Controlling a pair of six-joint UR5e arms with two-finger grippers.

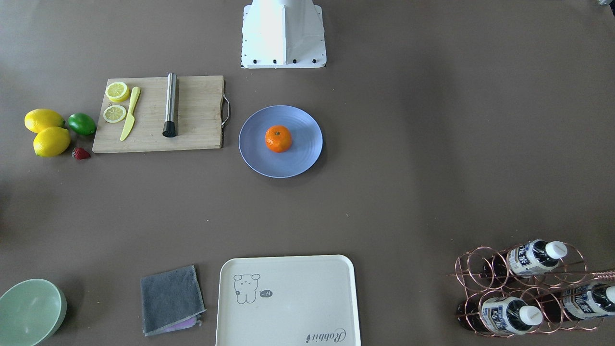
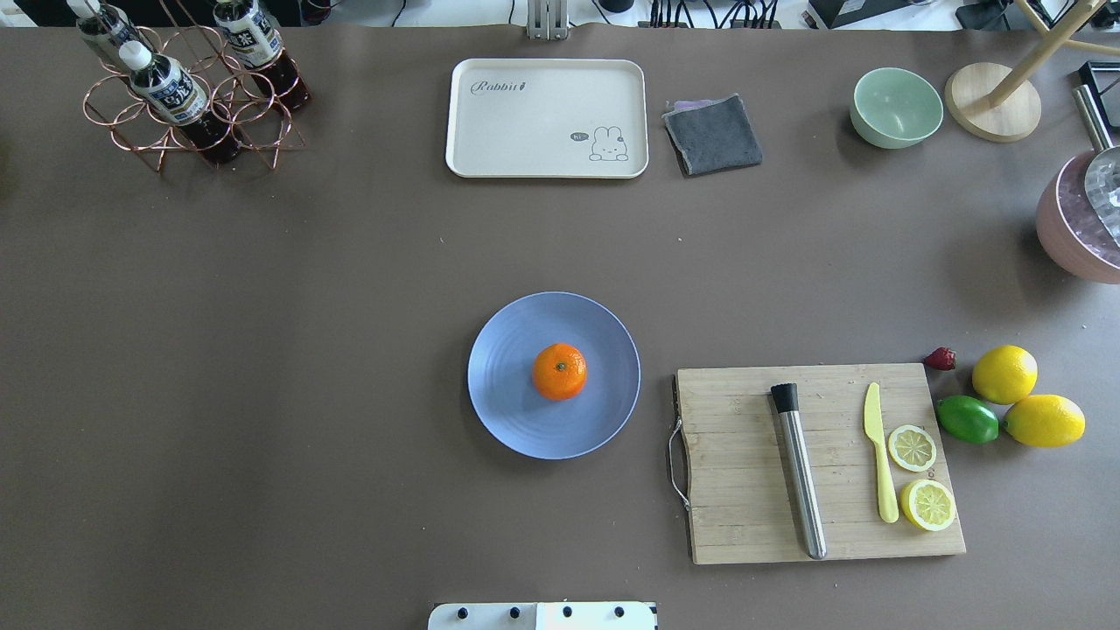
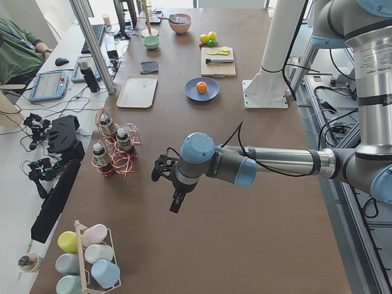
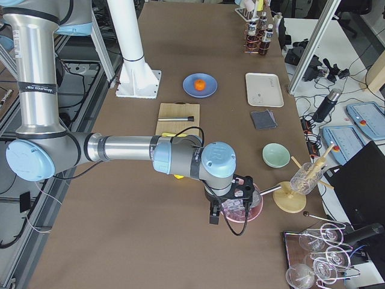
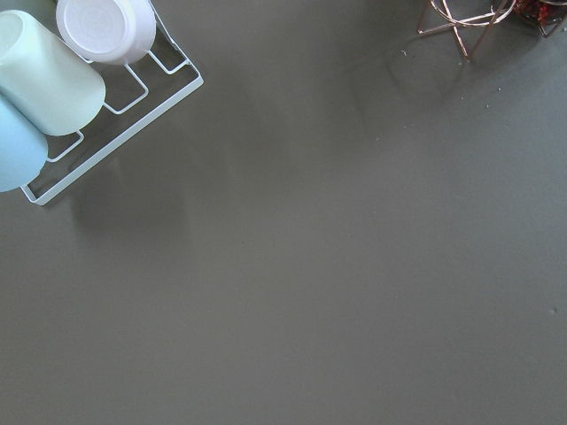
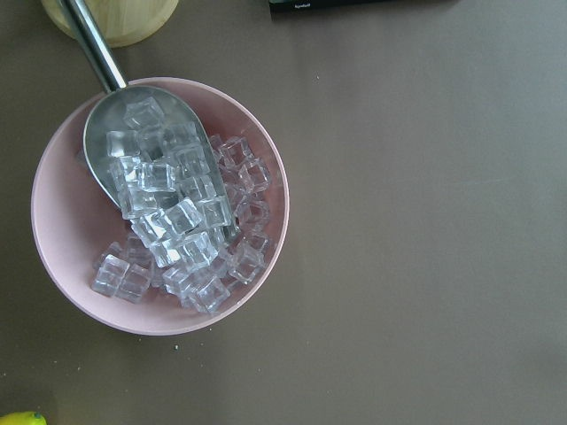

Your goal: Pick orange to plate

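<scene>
The orange sits on the blue-lavender plate, a little off the plate's centre, its dark stem dot facing up. The plate lies just above the middle of the front-facing view, on the brown counter. Left of the plate in that view is a wooden cutting board. It carries a steel muddler, a yellow knife and two lemon pieces. Beyond the board's left edge two lemons, a lime and a strawberry cluster together. Along the bottom edge lie a pale green bowl, a folded grey cloth and a cream tray. A copper wire rack holding bottles is at the lower right. Neither hand is near the plate. In the left side view the left hand hangs over bare counter at centre-left of the frame, near the bottle rack. Its wrist camera sees counter, a white cup rack in the upper left corner and part of the bottle rack in the upper right. In the right side view the right hand hangs over a pink bowl of ice cubes with a metal scoop in it. Both hands are open.
</scene>
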